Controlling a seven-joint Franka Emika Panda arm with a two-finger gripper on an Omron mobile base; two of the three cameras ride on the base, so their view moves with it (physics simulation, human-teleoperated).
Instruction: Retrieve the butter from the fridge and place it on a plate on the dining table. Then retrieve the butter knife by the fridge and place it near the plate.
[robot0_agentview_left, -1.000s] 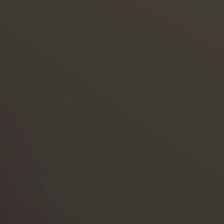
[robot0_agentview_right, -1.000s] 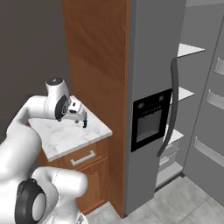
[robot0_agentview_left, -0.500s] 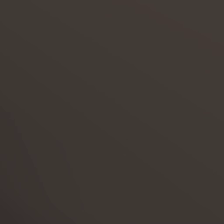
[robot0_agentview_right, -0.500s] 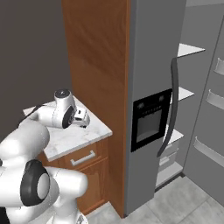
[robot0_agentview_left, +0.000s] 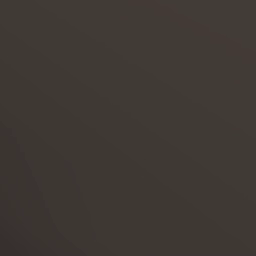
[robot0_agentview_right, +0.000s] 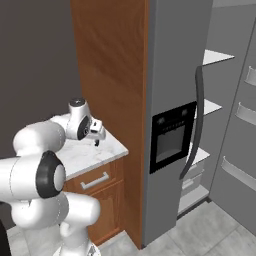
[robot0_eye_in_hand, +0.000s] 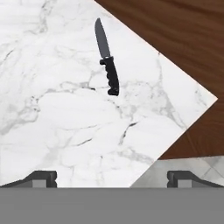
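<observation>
Gripper (robot0_eye_in_hand: 112, 177) hangs above the marble counter (robot0_eye_in_hand: 52, 131), jaws spread to full width, nothing between them; the 2 dark fingertips (robot0_eye_in_hand: 41, 178) sit wide apart at the bottom of the hand view. In the right base view the gripper (robot0_agentview_right: 96, 136) points down over the counter (robot0_agentview_right: 100, 150) near its right end, beside the wood panel (robot0_agentview_right: 110, 75).

Butter knife (robot0_eye_in_hand: 107, 57) lies flat on the marble, alone, blade toward the top of the hand view and black handle toward the gripper. It is well ahead of the fingertips and apart from them. Bare marble surrounds it on all sides.

Edges: the counter's corner juts to the right of the hand view. 1 edge runs diagonally past the knife's blade side, near it, along the dark wood. The other edge drops to grey floor (robot0_eye_in_hand: 192, 166) under the right fingertip.

Fridge (robot0_agentview_right: 175, 100) stands to the right of the wood panel, 1 door swung open, shelves (robot0_agentview_right: 217, 57) showing, long dark handle (robot0_agentview_right: 197, 125) beside the black dispenser panel (robot0_agentview_right: 172, 135).

Left base view is uniformly dark; nothing can be told from it.
</observation>
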